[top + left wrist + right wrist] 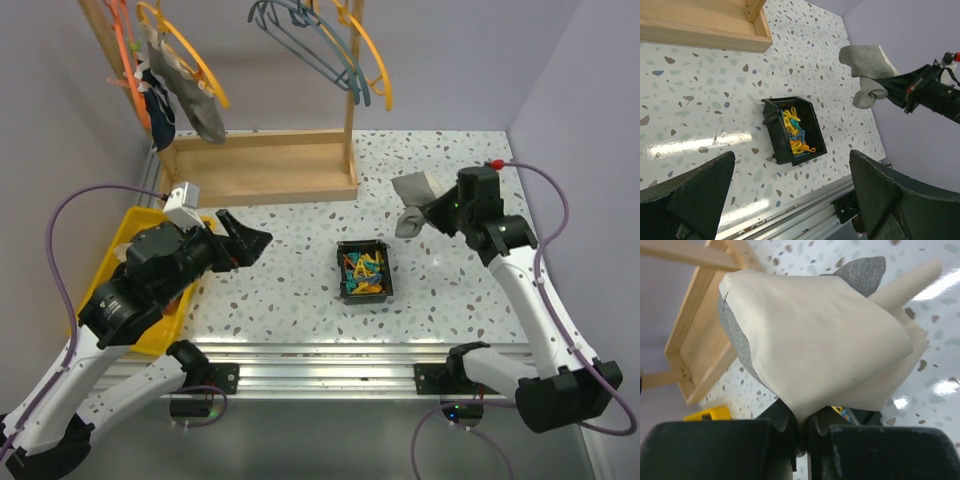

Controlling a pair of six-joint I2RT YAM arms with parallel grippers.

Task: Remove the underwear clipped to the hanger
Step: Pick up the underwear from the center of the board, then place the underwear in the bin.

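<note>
My right gripper (428, 214) is shut on a grey brief with a cream lining (412, 200) and holds it above the right side of the table. The brief fills the right wrist view (810, 335) and shows in the left wrist view (867, 70). Two more briefs, one grey (198, 105) and one dark navy (158, 108), hang clipped to the orange hangers (190, 55) at the back left. My left gripper (245, 243) is open and empty above the table's left side, its fingers (880, 200) wide apart.
A black bin of colourful clips (364, 270) sits mid-table and shows in the left wrist view (792, 131). A yellow tray (115, 250) lies under my left arm. A wooden rack base (260, 168) stands at the back, with teal and orange hangers (320, 40) on its post.
</note>
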